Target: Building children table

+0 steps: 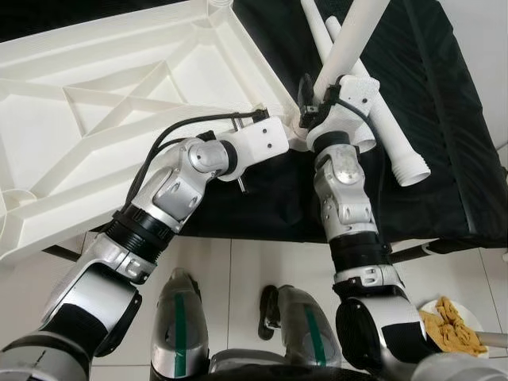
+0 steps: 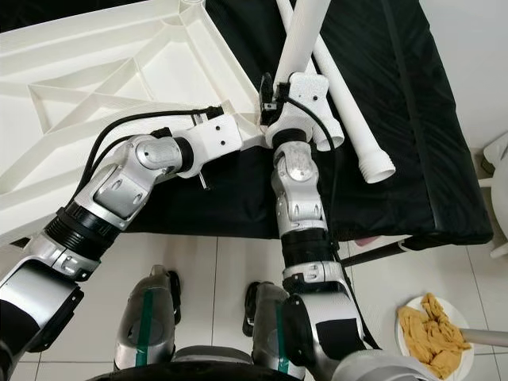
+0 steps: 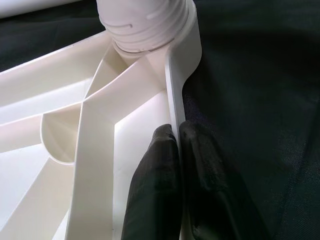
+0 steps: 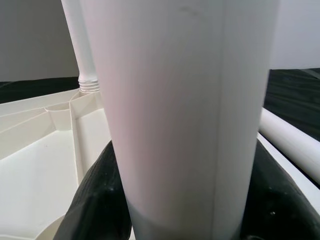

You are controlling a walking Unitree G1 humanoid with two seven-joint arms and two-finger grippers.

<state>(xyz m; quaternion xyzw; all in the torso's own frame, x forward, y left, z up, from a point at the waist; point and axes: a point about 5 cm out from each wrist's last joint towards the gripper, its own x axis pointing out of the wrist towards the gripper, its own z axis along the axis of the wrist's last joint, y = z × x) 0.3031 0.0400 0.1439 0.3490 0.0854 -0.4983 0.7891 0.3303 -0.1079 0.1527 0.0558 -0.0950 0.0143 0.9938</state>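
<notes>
The white plastic table top [image 1: 119, 103] lies upside down, ribs up, on a black-covered surface. My left gripper [image 3: 177, 132] is shut on the top's thin rim [image 3: 172, 85], just short of the near corner socket. A threaded leg end [image 3: 145, 25] sits in that socket. My right gripper [image 1: 317, 99] is shut on this white table leg [image 1: 353, 40], which stands tilted over the corner; its black fingers [image 4: 95, 200] wrap the leg [image 4: 185, 110]. Another leg [image 4: 80, 45] stands in a far corner.
Two loose white legs [image 1: 389, 135] lie on the black cloth [image 1: 444, 95] to the right of the corner, one with its threaded end toward me. A white plate [image 2: 456, 373] with something yellow and crumpled sits on the tiled floor at right.
</notes>
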